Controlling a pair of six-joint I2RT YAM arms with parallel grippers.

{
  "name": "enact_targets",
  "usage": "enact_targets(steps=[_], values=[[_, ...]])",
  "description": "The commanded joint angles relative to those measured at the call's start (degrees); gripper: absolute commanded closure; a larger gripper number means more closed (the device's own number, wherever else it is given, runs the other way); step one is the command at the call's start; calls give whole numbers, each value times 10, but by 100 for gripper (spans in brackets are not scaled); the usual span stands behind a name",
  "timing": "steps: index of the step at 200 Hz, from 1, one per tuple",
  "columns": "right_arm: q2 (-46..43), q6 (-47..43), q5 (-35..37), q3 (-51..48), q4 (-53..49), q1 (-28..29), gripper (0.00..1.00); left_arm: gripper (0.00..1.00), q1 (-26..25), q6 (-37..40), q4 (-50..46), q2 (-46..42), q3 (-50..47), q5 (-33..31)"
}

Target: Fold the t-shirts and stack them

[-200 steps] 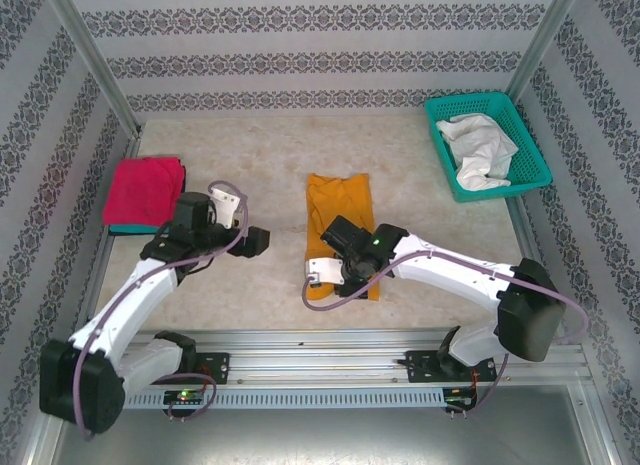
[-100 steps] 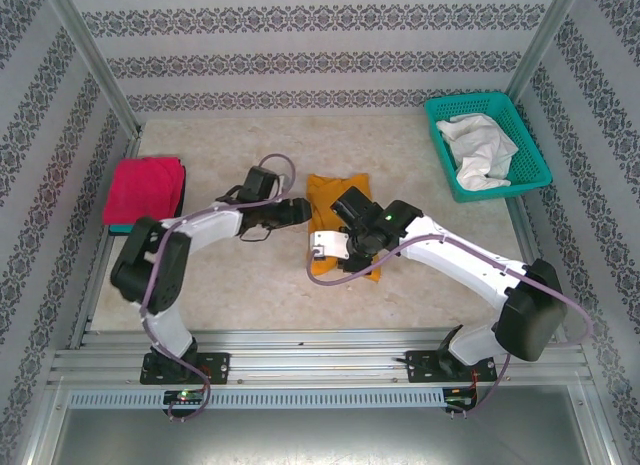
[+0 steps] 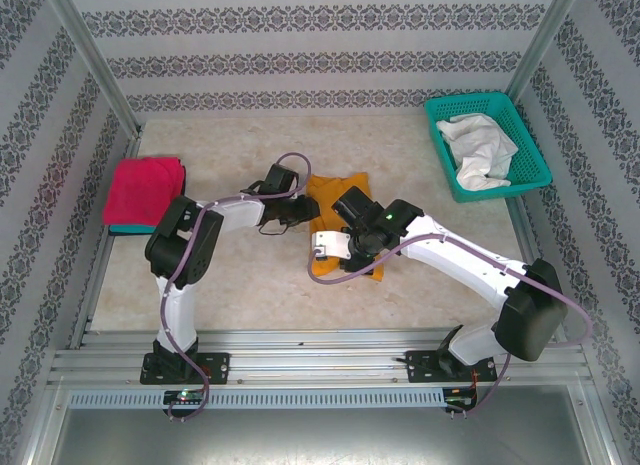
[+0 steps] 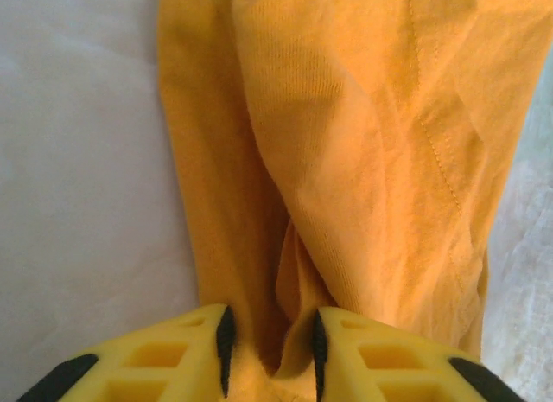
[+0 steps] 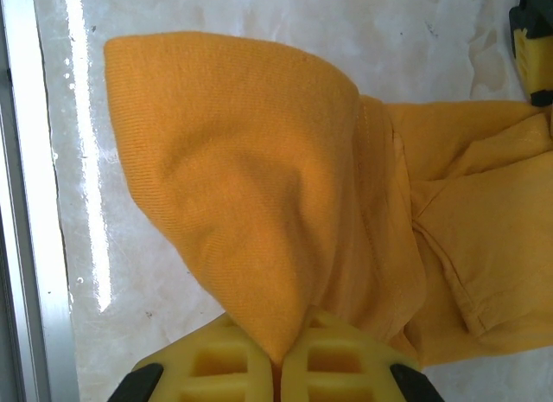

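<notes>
Mustard-orange t-shirt (image 3: 335,185): lies on the table (image 3: 250,285), just right of centre in the top view, partly folded and rumpled. Its upper end shows bare; a strip of its lower edge shows below the right arm (image 3: 450,260). No logo or lettering shows on the exposed cloth.

Right tool (image 5: 278,354): jaws pressed together on a peak of the shirt. In the right wrist view the cloth rises like a tent from the table into the yellow fingers (image 5: 220,363). The rest of the shirt trails to the right of that frame in loose folds.

Left tool (image 4: 272,346): jaws part open around a ridge of the shirt's edge. In the left wrist view the ridge stands at the right dark pad, with space between it and the left one. Bare table lies to the left of the cloth in that frame.

Obstructions: the right arm crosses the middle of the shirt in the top view and hides that part. The left arm (image 3: 230,217) reaches in from the left, its tool end at the shirt's left edge.

Surroundings, top view:
- Magenta t-shirt (image 3: 145,190), folded, at the left edge of the table, lying on a teal t-shirt (image 3: 125,228) of which a sliver shows below it. Both are well apart from the orange one.
- Teal basket (image 3: 535,160) in the upper right corner, holding a crumpled white cloth (image 3: 480,150).
- Patterned walls (image 3: 320,55) on three sides; a metal rail (image 3: 320,360) runs along the bottom, carrying both arm bases.
</notes>
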Motion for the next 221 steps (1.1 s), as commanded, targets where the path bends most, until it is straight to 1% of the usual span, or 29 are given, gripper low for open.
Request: enact_targets(steps=[1,13,17,30,38,48,60,70,80,93,120,136,156,176,198,221], values=[[-11,0,1,-1,-9,-7,100,72,-1,-20,19,24,20,17],[-10,-1,2,1,-11,-8,100,71,-1,-14,11,29,22,8],[-10,-1,3,1,-12,-8,100,69,-1,-12,6,31,22,5],[-12,-1,4,1,-10,-8,100,55,0,-8,-4,32,20,-8],[-14,-1,3,1,-11,-9,100,53,0,-3,-8,31,17,-14],[-14,-1,4,0,-10,-10,100,59,-1,2,-9,32,14,-16],[-15,-1,4,-1,-8,-11,100,70,0,4,-17,38,15,-20],[-17,1,4,-1,-6,-12,100,78,-1,1,-28,43,14,-24],[-19,1,2,2,-8,-12,100,89,-1,-8,-43,45,11,-32],[-23,2,-2,5,-10,-12,100,100,-1,-13,-39,43,-7,-29],[-30,5,-19,19,-25,-11,100,100,-3,-17,-26,23,-58,-2],[-28,7,-19,29,-36,-2,100,100,-6,-25,-14,-1,-108,6],[-26,8,-23,45,-50,6,100,100,-10,-47,25,-36,-181,16],[-25,8,-32,60,-53,10,100,100,-14,-61,47,-67,-232,21],[-16,-10,-29,74,-51,8,100,100,-14,-65,56,-82,-257,13],[14,-33,-19,102,-54,-4,100,100,-12,-67,67,-68,-251,13]])
